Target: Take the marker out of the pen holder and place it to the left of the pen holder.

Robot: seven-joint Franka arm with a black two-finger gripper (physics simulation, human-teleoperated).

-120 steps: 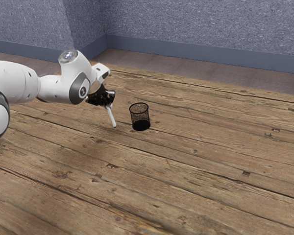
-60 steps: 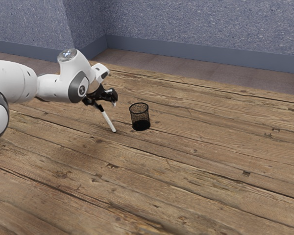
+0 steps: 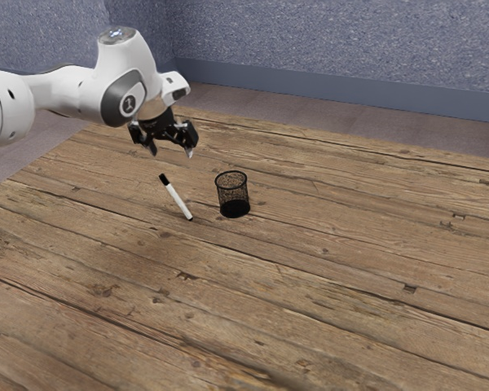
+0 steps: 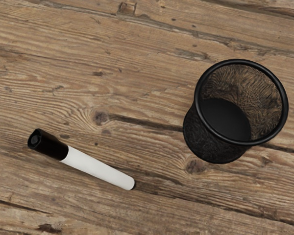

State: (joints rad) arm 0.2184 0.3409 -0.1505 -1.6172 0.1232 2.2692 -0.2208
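Observation:
My gripper (image 3: 172,152) is open above the table, its two fingers wide apart with nothing between them. Below it, the marker (image 3: 178,199), white with a black cap, is to the exterior view's left of the pen holder (image 3: 232,195) and apart from it. In the wrist view the marker (image 4: 99,169) has its cap end farther from the pen holder (image 4: 218,129) than its white end. It leans with the cap raised. The black mesh pen holder stands upright, and no pen shows inside.
The wooden table (image 3: 326,269) extends around both things, with plank seams and small notches in its surface. Behind its far edge are a floor strip and a blue-grey wall (image 3: 334,45).
The gripper was around the marker's upper part a second ago; its fingers have since spread and let go. My hand has risen, and the marker stays behind, leaning over more than before.

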